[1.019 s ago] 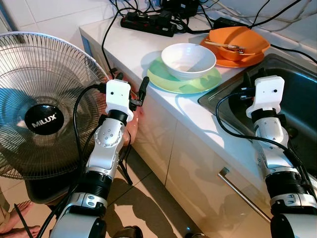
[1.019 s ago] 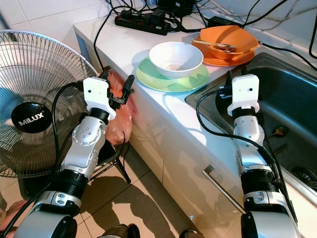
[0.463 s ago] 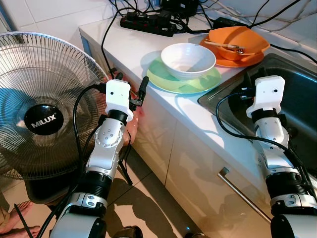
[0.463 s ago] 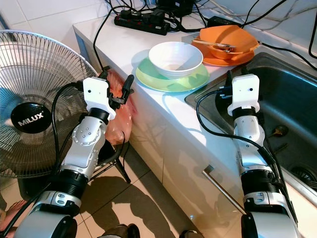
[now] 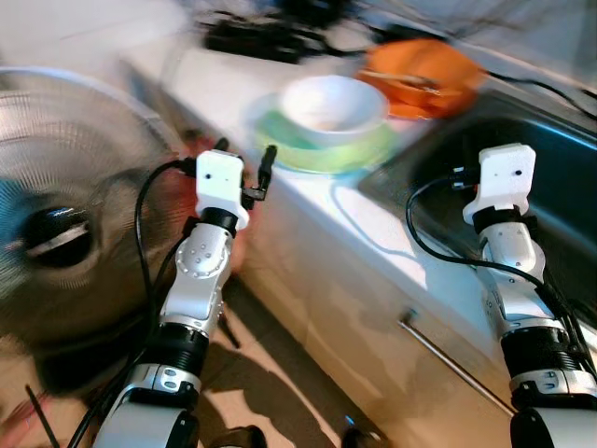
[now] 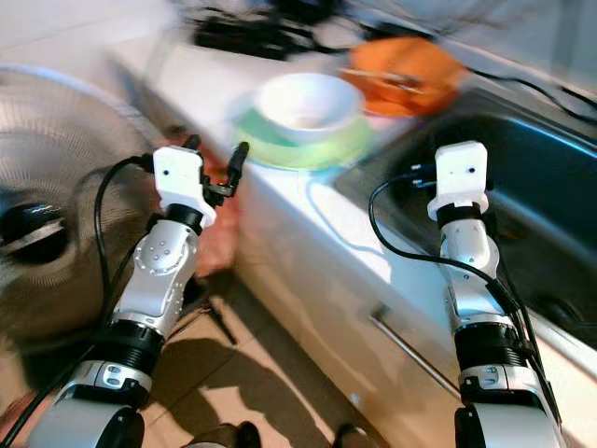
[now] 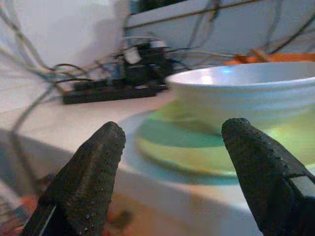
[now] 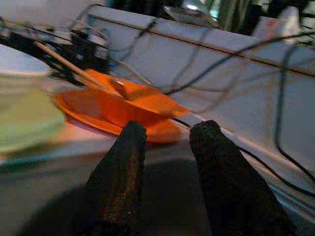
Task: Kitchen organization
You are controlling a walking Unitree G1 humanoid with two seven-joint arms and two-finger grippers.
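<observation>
Both your arms are up and bent at the elbow, forearms angled forward with the white wrist blocks on top. Your left hand point(image 7: 170, 162) has its two black fingers spread wide with nothing between them. Your right hand point(image 8: 165, 142) is empty too, fingers close together with just a narrow gap, pointing ahead.

Fan hub point(image 5: 54, 238): a pale smear sits where a name could be, but it is too blurry to read.
Power strip point(image 7: 110, 93): no words can be made out.
White bowl point(image 5: 333, 101) and green plate point(image 6: 300, 138): plain, no writing.
Orange dish point(image 8: 120, 108): plain, no letters or numbers.
</observation>
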